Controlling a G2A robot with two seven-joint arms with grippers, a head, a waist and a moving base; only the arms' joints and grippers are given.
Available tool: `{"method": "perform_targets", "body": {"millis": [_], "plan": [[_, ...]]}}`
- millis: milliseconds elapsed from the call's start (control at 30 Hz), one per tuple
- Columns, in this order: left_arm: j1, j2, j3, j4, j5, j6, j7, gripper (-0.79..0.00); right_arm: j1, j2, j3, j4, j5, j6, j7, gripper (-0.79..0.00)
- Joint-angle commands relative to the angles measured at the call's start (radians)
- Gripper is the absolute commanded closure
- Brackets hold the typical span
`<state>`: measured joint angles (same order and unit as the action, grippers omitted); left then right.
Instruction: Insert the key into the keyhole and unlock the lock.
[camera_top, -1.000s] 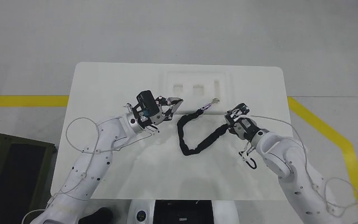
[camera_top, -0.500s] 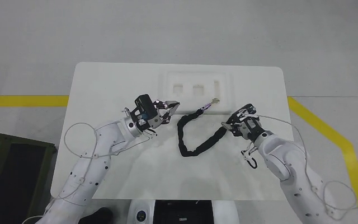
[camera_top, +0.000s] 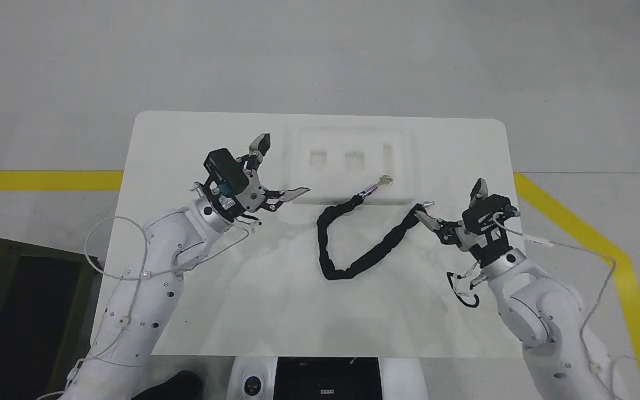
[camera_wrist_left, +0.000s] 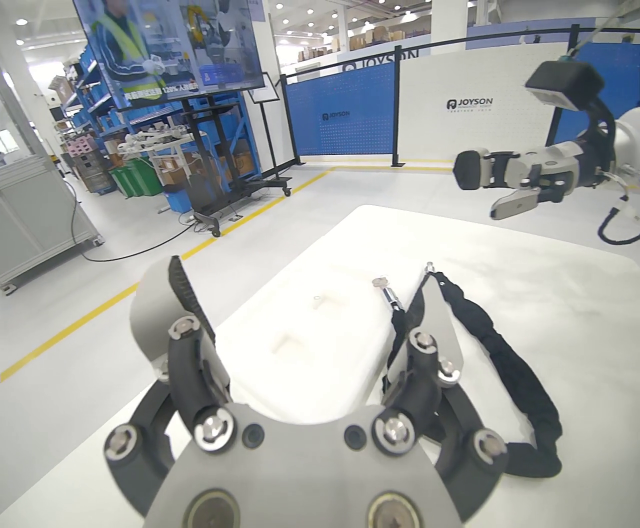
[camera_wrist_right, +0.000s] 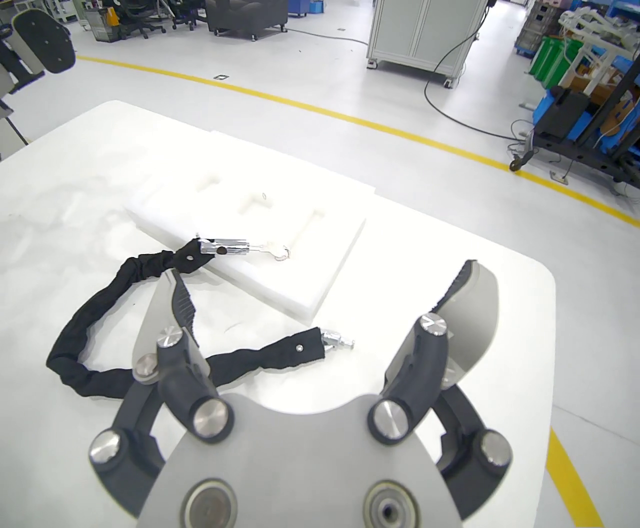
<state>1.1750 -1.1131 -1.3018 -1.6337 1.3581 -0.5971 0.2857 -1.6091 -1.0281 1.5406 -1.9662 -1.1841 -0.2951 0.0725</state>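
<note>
White foam and a white desk (camera_top: 460, 150) carry everything here. Over the left part of the desk, the left fingers (camera_top: 283, 165) hang in the air, spread wide apart, with nothing in them. Just beside them, near the back edge of the desk, lies the foam tray (camera_top: 350, 138). Its three pockets (camera_top: 355, 159) look bare. A tiny ring (camera_wrist_right: 263, 195) sits by the middle one, too small to tell what it is. In front of the tray, near the middle of the desk, the black chain (camera_top: 323, 240) lies in a loose loop. One end has the shiny lock head (camera_wrist_right: 227, 246), which rests on the front edge of the tray. The key (camera_wrist_right: 267, 248) sticks out of it, so it seems to sit in the keyhole. The other end is the plug end (camera_wrist_right: 337, 342). It lies flat on the desk, well apart from the lock head, not pushed into it. I think that means the lock is open and the job is about done. Near the right edge of the desk, the right fingers (camera_top: 452, 200) are also wide open and hold nothing. They are close to the plug end but not touching it. My guess is that both sets of fingers stay off the chain because nothing is left to hold or turn.
</note>
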Motion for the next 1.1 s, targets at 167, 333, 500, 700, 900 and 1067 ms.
{"method": "perform_targets", "body": {"millis": [167,333,500,700,900,1067], "plan": [[0.02,0.001,-0.045,-0.02,-0.041,0.069,-0.029,-0.785,-0.045,0.003,0.081,0.01,-0.056,0.001,-0.075,-0.785],[0.02,0.0,-0.053,-0.039,-0.046,0.098,-0.05,-0.785,-0.054,0.002,0.097,0.016,-0.059,0.011,-0.081,-0.785],[0.019,0.0,-0.054,-0.041,-0.045,0.103,-0.055,-0.784,-0.054,0.002,0.097,0.016,-0.059,0.011,-0.081,-0.784],[0.019,0.0,-0.054,-0.041,-0.046,0.103,-0.055,-0.784,-0.054,0.002,0.097,0.016,-0.059,0.011,-0.081,-0.784],[0.019,0.0,-0.054,-0.041,-0.046,0.103,-0.055,-0.784,-0.054,0.002,0.097,0.016,-0.059,0.011,-0.081,-0.784],[0.019,0.0,-0.054,-0.041,-0.046,0.103,-0.055,-0.784,-0.054,0.002,0.097,0.016,-0.059,0.011,-0.081,-0.784]]}}
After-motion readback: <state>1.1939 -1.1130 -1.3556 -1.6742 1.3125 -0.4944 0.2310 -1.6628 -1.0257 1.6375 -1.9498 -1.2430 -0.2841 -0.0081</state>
